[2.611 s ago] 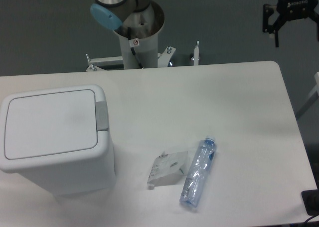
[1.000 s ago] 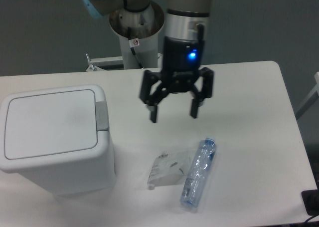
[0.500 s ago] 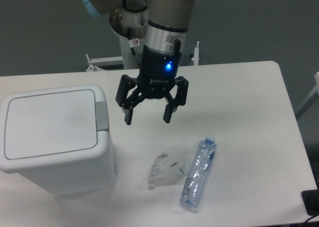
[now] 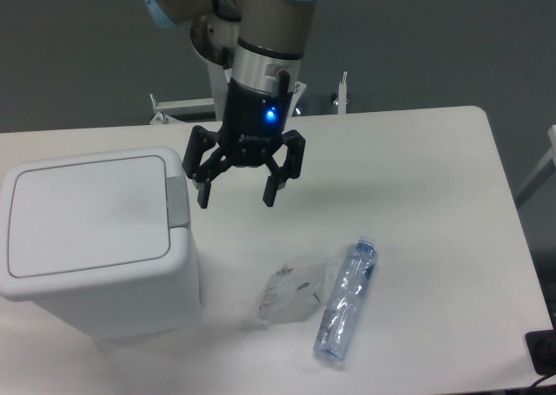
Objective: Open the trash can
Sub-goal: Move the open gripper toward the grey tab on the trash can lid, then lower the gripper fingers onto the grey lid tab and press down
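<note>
The trash can (image 4: pixel 95 239) is a large white boxy bin at the left of the table, its flat lid down. A small grey tab (image 4: pixel 177 202) sits at the lid's right edge. My gripper (image 4: pixel 236 197) hangs open just to the right of the can, its left fingertip close to the grey tab but apart from it. Nothing is between the fingers.
A clear plastic bottle (image 4: pixel 346 300) lies on the white table (image 4: pixel 417 178) at the front right, with a crumpled clear wrapper (image 4: pixel 293 292) beside it on the left. The arm's base column (image 4: pixel 234 56) stands behind the table's far edge.
The open gripper has come in from the upper right and kept sliding left across the table, now hanging beside the trash can's grey tab. The can, bottle and wrapper have not moved.
</note>
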`<state>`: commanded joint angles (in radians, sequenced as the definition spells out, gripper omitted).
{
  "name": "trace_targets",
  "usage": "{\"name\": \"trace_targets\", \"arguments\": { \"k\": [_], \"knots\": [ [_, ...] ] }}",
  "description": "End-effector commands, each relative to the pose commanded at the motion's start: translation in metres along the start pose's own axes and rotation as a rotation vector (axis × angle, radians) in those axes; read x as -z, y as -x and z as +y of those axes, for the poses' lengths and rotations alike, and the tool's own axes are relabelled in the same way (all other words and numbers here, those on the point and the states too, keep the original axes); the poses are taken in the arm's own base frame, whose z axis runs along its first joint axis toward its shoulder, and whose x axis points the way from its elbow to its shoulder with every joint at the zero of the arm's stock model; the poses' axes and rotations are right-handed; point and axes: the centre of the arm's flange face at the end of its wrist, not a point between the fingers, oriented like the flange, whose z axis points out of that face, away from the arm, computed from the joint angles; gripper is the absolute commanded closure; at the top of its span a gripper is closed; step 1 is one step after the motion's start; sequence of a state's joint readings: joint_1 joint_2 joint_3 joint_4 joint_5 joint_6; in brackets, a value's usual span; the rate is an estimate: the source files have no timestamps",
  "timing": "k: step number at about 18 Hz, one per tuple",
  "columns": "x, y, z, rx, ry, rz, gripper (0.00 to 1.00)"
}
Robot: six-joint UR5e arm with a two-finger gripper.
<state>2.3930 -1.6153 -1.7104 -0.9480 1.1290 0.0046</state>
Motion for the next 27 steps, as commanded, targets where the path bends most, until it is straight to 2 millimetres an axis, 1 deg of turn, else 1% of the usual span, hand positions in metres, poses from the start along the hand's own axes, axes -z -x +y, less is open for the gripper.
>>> {"name": "trace_targets", "arguments": {
  "k": [4,5,7,8,9,11,16,27],
  "knots": [
    [-0.001,-0.001,0.0,-0.003,0.001,0.002,0.0],
    [-0.002,-0.004,0.001,-0.007,0.004,0.005,0.0],
    [-0.006,-0.006,-0.007,-0.019,-0.008,0.007,0.0],
    [-0.005,-0.007,-0.007,-0.024,-0.015,0.01,0.0],
    [-0.008,-0.007,-0.006,-0.023,-0.013,0.012,0.0],
    [-0.014,-0.014,-0.002,-0.032,-0.001,0.018,0.0],
    [-0.021,-0.012,0.001,-0.031,0.013,0.019,0.0],
    [-0.022,-0.012,0.0,-0.034,0.011,0.019,0.0]
  ]
}}
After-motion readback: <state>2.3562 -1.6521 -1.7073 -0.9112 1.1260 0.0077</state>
